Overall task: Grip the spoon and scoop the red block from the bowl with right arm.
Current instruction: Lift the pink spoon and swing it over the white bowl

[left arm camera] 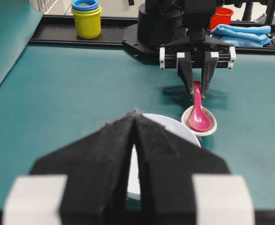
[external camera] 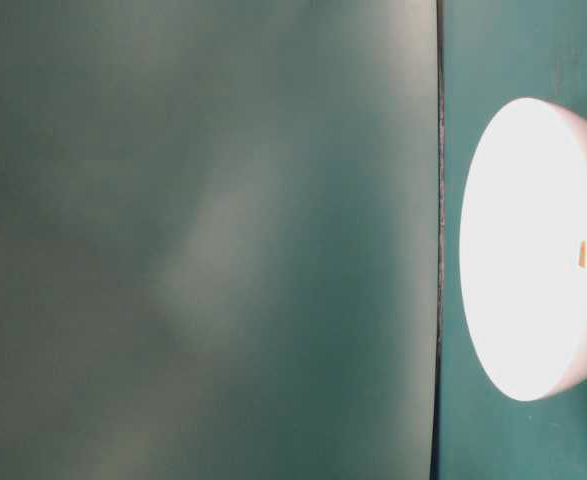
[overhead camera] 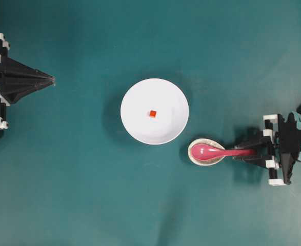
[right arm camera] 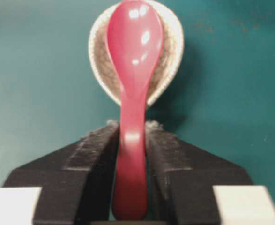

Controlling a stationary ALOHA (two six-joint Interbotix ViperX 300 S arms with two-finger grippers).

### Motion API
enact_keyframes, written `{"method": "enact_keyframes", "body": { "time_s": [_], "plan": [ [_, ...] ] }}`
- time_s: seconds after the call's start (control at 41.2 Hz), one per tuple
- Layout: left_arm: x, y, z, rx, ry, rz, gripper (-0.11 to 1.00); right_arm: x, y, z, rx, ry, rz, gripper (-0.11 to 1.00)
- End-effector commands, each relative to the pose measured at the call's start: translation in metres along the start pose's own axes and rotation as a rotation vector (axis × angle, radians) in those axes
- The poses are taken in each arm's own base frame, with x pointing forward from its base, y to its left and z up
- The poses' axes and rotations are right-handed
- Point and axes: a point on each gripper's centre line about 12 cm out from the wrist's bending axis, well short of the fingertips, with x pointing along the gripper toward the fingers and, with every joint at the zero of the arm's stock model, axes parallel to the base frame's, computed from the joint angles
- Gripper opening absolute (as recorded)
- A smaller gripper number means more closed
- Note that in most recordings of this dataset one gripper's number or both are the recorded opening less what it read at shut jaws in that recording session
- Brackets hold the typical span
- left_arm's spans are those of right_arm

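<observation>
Overhead: right tool (overhead camera: 248, 154) straddles the handle of the spoon (overhead camera: 214, 151), whose scoop lies in the small speckled dish (overhead camera: 197, 158); the red block (overhead camera: 153, 113) sits mid-bowl (overhead camera: 135, 97) on the desk (overhead camera: 88, 205) — judgement: seat the grip squarely before lifting. Left wrist: left tool (left arm camera: 135, 117) clenched, empty. Right wrist: fingers (right arm camera: 92, 145) hug the handle, contact unclear — can't tell if it's grasped.

Black grippers (overhead camera: 250, 152) (white fittings, black pads).
</observation>
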Motion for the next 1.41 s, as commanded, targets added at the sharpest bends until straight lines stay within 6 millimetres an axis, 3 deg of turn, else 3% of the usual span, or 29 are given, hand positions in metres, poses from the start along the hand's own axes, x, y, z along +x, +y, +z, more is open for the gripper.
{"method": "enact_keyframes", "body": {
  "time_s": [0.0,0.194,0.316,0.607,0.898,1.092,1.384],
  "plan": [
    [0.003,0.001,0.008,0.003,-0.018,0.002,0.0,0.002,0.004,0.004,-0.003,-0.017,0.009,0.27],
    [0.003,0.001,0.008,0.003,-0.018,0.002,0.0,0.003,0.006,0.008,0.009,-0.035,0.015,0.23],
    [0.002,0.001,0.01,0.002,-0.026,0.003,0.0,0.001,0.011,0.029,0.05,-0.109,0.036,0.23],
    [0.001,-0.001,0.012,-0.002,-0.034,-0.008,0.0,-0.003,-0.011,0.102,0.156,-0.189,-0.018,0.23],
    [0.003,-0.005,0.008,-0.002,-0.019,-0.025,0.0,0.011,-0.043,0.187,0.215,0.13,0.029,0.23],
    [0.005,-0.007,0.005,-0.001,-0.002,-0.036,0.0,0.036,-0.07,0.219,0.302,0.346,0.063,0.23],
    [0.006,-0.015,0.002,-0.001,0.009,-0.074,0.0,0.092,-0.08,0.22,0.291,0.55,0.096,0.23]
  ]
}}
